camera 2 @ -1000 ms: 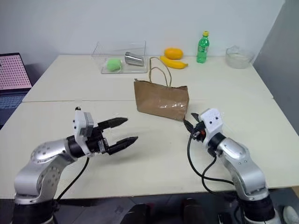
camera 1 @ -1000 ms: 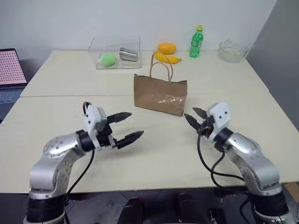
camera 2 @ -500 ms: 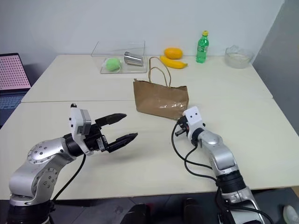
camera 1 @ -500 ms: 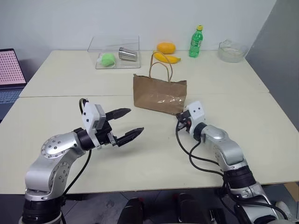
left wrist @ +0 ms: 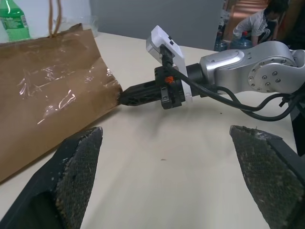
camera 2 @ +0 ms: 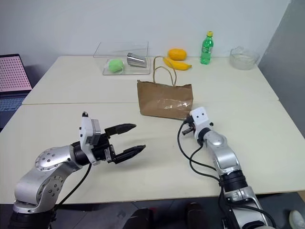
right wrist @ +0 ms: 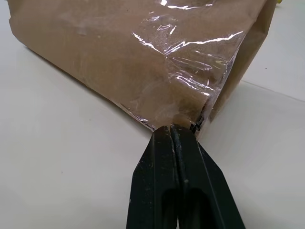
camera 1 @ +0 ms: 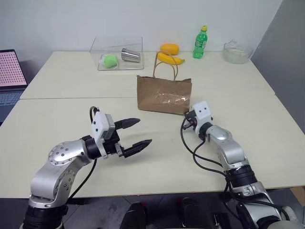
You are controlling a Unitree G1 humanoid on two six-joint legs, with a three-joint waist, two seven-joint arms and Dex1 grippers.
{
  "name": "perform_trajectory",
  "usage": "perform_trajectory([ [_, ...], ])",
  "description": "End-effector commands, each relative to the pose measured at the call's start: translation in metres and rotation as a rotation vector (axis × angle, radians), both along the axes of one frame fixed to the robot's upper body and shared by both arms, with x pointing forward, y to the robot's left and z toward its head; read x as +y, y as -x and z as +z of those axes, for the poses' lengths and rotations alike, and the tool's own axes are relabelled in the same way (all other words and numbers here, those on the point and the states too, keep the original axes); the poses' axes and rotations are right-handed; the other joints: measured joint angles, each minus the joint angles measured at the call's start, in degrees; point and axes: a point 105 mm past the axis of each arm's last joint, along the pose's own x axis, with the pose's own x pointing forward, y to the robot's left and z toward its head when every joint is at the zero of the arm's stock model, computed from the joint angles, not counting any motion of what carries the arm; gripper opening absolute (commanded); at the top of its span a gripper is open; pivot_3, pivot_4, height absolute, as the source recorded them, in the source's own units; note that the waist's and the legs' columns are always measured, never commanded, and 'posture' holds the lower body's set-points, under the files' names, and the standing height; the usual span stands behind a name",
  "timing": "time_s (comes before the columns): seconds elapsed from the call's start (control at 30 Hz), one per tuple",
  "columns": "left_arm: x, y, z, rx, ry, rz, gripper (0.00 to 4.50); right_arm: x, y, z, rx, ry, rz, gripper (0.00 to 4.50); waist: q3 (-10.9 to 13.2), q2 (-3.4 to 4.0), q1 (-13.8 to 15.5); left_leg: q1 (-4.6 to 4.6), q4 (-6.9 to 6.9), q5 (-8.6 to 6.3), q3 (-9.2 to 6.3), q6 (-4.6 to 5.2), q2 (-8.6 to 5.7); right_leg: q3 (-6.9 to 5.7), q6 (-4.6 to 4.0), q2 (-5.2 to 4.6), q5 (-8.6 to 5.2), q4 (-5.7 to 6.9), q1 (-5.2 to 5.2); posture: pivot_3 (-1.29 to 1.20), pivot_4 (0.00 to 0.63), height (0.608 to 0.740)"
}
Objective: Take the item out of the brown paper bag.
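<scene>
The small kraft-brown paper bag (camera 1: 164, 94) with thin loop handles stands upright mid-table on the pale tabletop (camera 1: 62, 114). The right gripper (right wrist: 170, 130), its two black fingers pressed together, touches the bag's lower near corner; whether it pinches paper there cannot be told. The left gripper (camera 1: 138, 133) hovers with fingers spread wide, well apart from the bag.

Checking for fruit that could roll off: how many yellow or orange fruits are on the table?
2: an orange fruit and a banana, touching, behind the brown paper bag. Others may be hidden inside it.
</scene>
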Motion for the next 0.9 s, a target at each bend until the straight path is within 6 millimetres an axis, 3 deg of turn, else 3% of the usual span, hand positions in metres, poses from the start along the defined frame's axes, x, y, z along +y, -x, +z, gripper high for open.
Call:
perform_trajectory([
  [0.03,-0.006,0.004,0.008,-0.044,0.006,-0.028,4.5,-0.005,-0.004,0.019,-0.088,-0.01,-0.02,0.05,0.0,0.01,0.0,0.0,0.0,0.0,0.0,0.0,0.0,0.0,0.0,0.0,0.0,0.0,0.0,0.0,0.15,0.74],
  [0.2,-0.007,0.003,0.009,-0.047,0.013,-0.029,4.5,0.002,0.005,0.024,-0.105,-0.033,0.028,0.05,0.0,0.01,0.0,0.0,0.0,0.0,0.0,0.0,0.0,0.0,0.0,0.0,0.0,0.0,0.0,0.0,0.15,0.74],
  [0.37,-0.007,0.0,0.013,-0.067,0.028,-0.004,4.5,0.01,0.034,0.037,-0.157,-0.032,0.137,0.05,0.0,0.02,0.1,-0.02,-0.09,0.0,-0.03,0.0,0.0,-0.01,0.0,-0.01,-0.01,-0.06,-0.01,0.0,0.15,0.74],
  [0.47,-0.005,-0.001,0.02,-0.093,0.05,0.031,4.5,0.008,0.047,0.055,-0.208,-0.018,0.154,0.05,0.0,0.03,0.2,-0.02,-0.1,0.0,-0.02,0.0,-0.01,0.0,0.01,-0.03,-0.01,-0.08,-0.01,0.0,0.15,0.74],
  [0.63,-0.005,-0.004,0.033,-0.167,0.094,0.084,4.5,0.009,0.052,0.097,-0.291,-0.027,0.188,1.61,0.0,0.04,0.1,0.0,-0.11,0.0,-0.01,0.0,0.01,0.0,0.01,-0.01,-0.01,-0.08,0.0,0.0,0.15,0.74],
  [0.83,-0.012,-0.01,0.041,-0.203,0.131,0.089,4.5,0.003,0.02,0.127,-0.328,0.079,0.186,3.76,0.0,0.04,0.2,0.0,-0.11,0.0,-0.01,0.0,-0.01,-0.02,0.01,-0.02,-0.01,-0.11,0.01,0.0,0.15,0.74],
  [0.9,-0.014,-0.011,0.041,-0.207,0.134,0.088,4.5,0.001,0.007,0.133,-0.323,0.118,0.195,3.76,0.0,0.04,0.2,-0.01,-0.12,0.0,0.02,0.0,-0.02,-0.01,0.0,-0.03,-0.01,-0.12,0.0,0.0,0.15,0.74],
])
